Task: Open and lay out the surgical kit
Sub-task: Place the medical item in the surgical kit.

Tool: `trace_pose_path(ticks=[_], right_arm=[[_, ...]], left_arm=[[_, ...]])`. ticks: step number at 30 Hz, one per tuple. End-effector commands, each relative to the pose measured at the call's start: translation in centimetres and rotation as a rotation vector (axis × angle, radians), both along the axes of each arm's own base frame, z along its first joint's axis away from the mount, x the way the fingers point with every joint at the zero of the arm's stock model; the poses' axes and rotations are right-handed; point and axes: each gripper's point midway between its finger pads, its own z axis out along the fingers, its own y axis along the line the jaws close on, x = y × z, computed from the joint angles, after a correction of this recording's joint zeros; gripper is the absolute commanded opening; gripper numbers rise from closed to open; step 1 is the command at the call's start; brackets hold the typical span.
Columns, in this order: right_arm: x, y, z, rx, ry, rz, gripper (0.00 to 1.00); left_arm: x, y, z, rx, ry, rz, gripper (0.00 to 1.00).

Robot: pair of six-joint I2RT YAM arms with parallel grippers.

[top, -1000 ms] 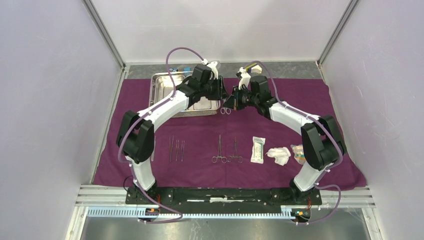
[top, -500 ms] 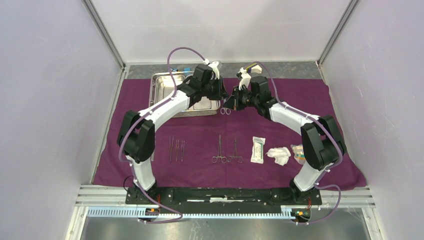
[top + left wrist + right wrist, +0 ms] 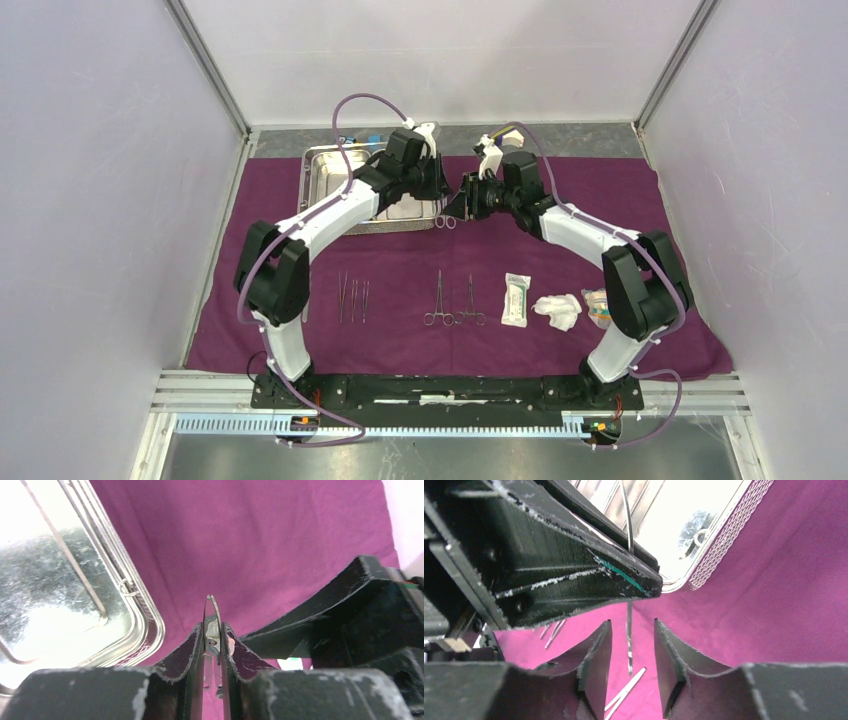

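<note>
The left claw is pinching slim steel scissors, whose curved tip is poking out past its worn black pads. It is hovering over the purple cloth, just beside the shiny tray. The right claw is standing narrowly apart around the thin shaft, touching neither side. Only the top view is showing the ring handles dangling below both claws, with 3 tweezers, a packet and crumpled gauze lying in a row.

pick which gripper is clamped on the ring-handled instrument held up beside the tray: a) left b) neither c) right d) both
a: the left gripper pinches the ring-handled instrument between shut fingers, while the right gripper stands open around its shaft with a gap on each side.
</note>
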Motion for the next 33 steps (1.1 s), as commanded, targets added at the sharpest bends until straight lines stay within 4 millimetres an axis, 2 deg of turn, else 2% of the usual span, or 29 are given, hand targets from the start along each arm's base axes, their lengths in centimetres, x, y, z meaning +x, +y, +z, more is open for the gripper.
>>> trace_pose_path(ticks=[1, 6, 7, 13, 17, 20, 25, 27, 29, 33], right_arm=[[0.0, -1.1, 2.5, -0.007, -0.102, 0.044, 0.48], [-0.2, -4.2, 2.2, -0.091, -0.158, 0.077, 0.54], [-0.6, -5.2, 1.5, -0.121, -0.146, 0.078, 0.54], [-1.0, -10.1, 0.2, -0.226, -0.22, 0.031, 0.55], [-1.8, -12.7, -0.7, -0.262, -0.261, -0.012, 0.55], [-2.4, -14.5, -1.2, -0.31, -0.286, -0.043, 0.55], [-2.1, -17.9, -0.6, -0.424, -0.366, -0.12, 0.56], [-2.4, -19.1, -0.7, -0.45, -0.382, -0.15, 0.56], [-3.0, -20.1, -1.0, -0.468, -0.387, -0.174, 0.56], [-2.7, -21.8, -0.1, -0.483, -0.433, -0.233, 0.56]], left_arm=[[0.6, 0.9, 1.9, 0.039, -0.071, 0.016, 0.02], [-1.4, 2.9, 2.2, 0.095, -0.068, 0.017, 0.02], [-2.1, 3.4, 2.1, 0.108, -0.055, 0.016, 0.02], [-7.1, 6.0, -0.1, 0.202, 0.057, -0.002, 0.02], [-10.9, 6.4, -1.3, 0.23, 0.114, -0.044, 0.02], [-12.8, 6.6, -2.8, 0.249, 0.166, -0.05, 0.02], [-15.2, 7.7, -7.1, 0.261, 0.293, 0.0, 0.02], [-15.9, 7.9, -8.3, 0.261, 0.334, 0.018, 0.02], [-16.3, 8.1, -8.9, 0.266, 0.354, 0.028, 0.02], [-16.9, 8.3, -9.7, 0.263, 0.39, 0.044, 0.02]])
